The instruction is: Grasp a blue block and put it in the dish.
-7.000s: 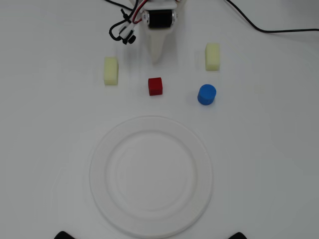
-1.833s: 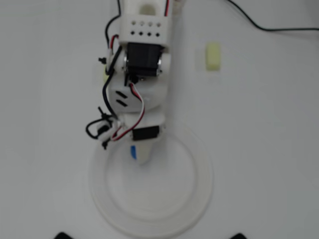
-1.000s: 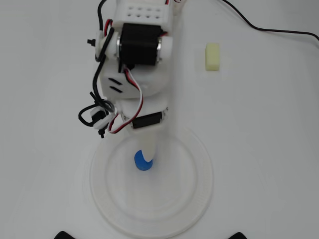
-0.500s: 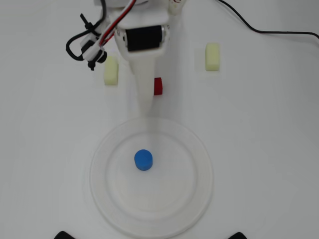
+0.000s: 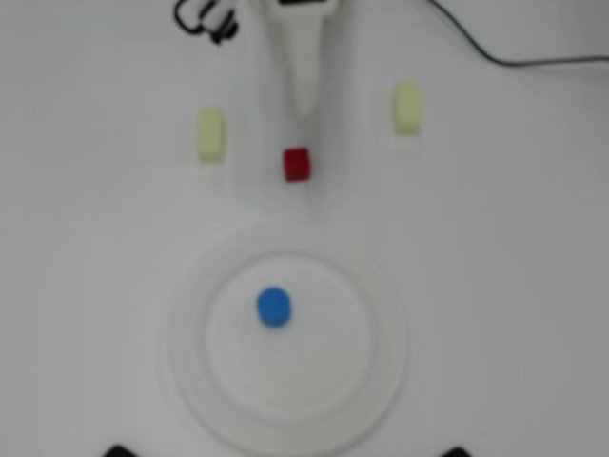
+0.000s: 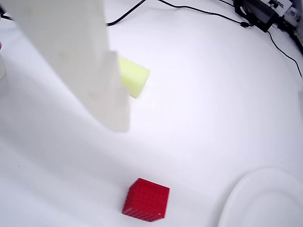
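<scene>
In the overhead view there is one white dish (image 5: 381,286), and it serves here as the landmark for all places. One blue block (image 5: 274,307) lies inside the dish, on its flat inner part, a little to the left of the centre and a little toward the top of the picture, well apart from the rim. One red cube (image 5: 297,164) stands on the white table (image 5: 514,238) just above the dish, outside its rim and not touching it. There are two pale yellow blocks: one (image 5: 211,134) is above the dish and to the left, the other (image 5: 407,106) is above the dish and to the right, both farther from the dish than the red cube. The gripper (image 5: 303,107) is one white tapered shape that points down toward the red cube and the dish, with its tip near the cube but apart from it. It holds nothing, and the fingers are partly open. In the wrist view the same red cube (image 6: 146,200) lies left of the dish rim (image 6: 246,198), and one yellow block (image 6: 133,76) is partly hidden behind the white finger (image 6: 94,80). Two black cables (image 5: 504,52) run over the table far above the dish.
</scene>
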